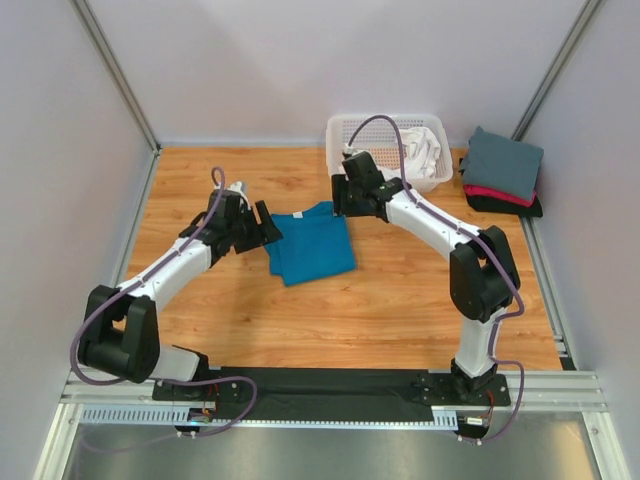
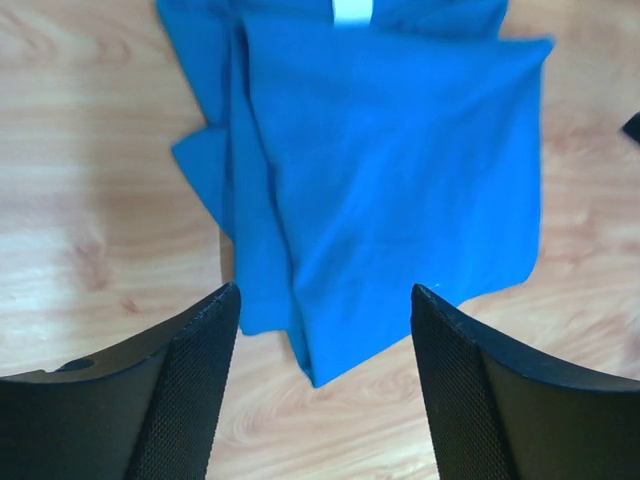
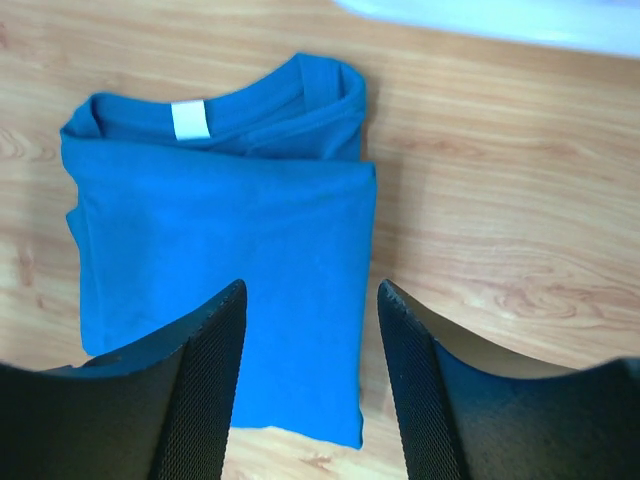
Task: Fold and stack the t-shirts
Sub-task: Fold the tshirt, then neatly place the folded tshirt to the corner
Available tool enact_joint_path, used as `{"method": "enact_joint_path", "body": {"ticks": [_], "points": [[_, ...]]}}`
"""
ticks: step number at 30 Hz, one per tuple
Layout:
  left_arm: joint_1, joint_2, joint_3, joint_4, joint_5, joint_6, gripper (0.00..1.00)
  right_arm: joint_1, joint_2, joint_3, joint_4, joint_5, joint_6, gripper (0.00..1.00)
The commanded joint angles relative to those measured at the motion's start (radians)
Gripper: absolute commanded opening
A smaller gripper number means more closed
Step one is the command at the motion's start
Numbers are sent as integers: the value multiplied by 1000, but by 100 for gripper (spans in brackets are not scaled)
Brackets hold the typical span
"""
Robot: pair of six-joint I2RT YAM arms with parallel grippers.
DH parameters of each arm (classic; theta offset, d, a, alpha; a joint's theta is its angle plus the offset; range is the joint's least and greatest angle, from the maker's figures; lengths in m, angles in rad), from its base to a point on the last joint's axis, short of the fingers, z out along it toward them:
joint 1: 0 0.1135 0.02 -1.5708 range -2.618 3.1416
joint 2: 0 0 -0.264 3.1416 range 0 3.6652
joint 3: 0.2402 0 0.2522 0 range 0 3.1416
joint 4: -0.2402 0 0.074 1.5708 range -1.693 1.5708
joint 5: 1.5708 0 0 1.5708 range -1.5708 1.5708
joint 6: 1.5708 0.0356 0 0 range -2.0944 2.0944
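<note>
Teal-blue t-shirt (image 1: pixel 312 243): folded, frame centre. Left tool (image 1: pixel 268 226), right tool (image 1: pixel 343 200): jaws apart, empty. We judge folding done; next we must grip it and move it to the upper-right stack (image 1: pixel 503 172).

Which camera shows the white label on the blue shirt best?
The right wrist view: the white label lies whole on the blue shirt, inside its collar. The left wrist view clips it at the top edge; from above it is too small to see.
</note>
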Motion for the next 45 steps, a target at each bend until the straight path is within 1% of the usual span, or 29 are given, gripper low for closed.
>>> {"method": "enact_joint_path", "body": {"ticks": [1, 5, 7, 11, 13, 15, 16, 19, 21, 24, 25, 26, 27, 29, 30, 31, 33, 36, 37, 39, 43, 45], "points": [[-20, 42, -46, 58, 62, -19, 75, 2, -20, -66, 35, -63, 2, 56], [-38, 60, -84, 78, 58, -24, 70, 4, -44, -152, 70, -157, 19, 55], [-46, 60, -124, 108, 50, -31, 68, 4, -53, -171, 90, -168, 25, 54], [-46, 88, -164, 194, 45, -41, 64, 4, -46, -181, 75, -165, 22, 53], [-46, 114, -182, 224, 56, -48, 63, 4, -47, -192, 78, -178, 22, 51], [-46, 137, -195, 271, 67, -70, 63, 5, -47, -200, 81, -188, 26, 50], [-46, 143, -198, 277, 65, -76, 65, 5, -47, -201, 82, -189, 31, 50], [-46, 165, -212, 326, 85, -91, 68, 5, -38, -203, 84, -189, 37, 49], [-46, 174, -212, 359, 116, -96, 67, 5, -30, -204, 82, -185, 36, 49], [-46, 182, -215, 385, 133, -105, 51, 5, -17, -206, 81, -178, 37, 47], [-46, 179, -215, 386, 134, -108, 36, 5, -14, -206, 79, -178, 39, 46], [-46, 179, -216, 383, 131, -110, 29, 5, -10, -207, 81, -178, 43, 45], [-46, 175, -216, 383, 130, -113, 17, 5, -6, -209, 84, -178, 45, 44], [-46, 169, -218, 363, 115, -130, 10, 5, -1, -210, 84, -181, 51, 43], [-46, 154, -222, 354, 105, -140, 0, 5, 0, -211, 82, -181, 57, 42], [-46, 143, -227, 345, 98, -153, 0, 5, 0, -214, 84, -181, 60, 41], [-46, 104, -259, 354, 73, -223, 0, 5, -6, -223, 88, -183, 71, 39], [-46, 41, -317, 412, 58, -346, 0, 5, -17, -246, 99, -181, 104, 36], [-46, 27, -331, 452, 59, -369, 0, 5, -20, -253, 101, -181, 114, 35], [-48, -11, -345, 469, 62, -413, 0, 5, -27, -281, 101, -186, 143, 33], [-57, -44, -338, 411, 50, -412, 0, 8, -41, -367, 153, -241, 233, 31], [-60, -47, -348, 392, 45, -407, 0, 16, -52, -391, 176, -257, 252, 31]]}}
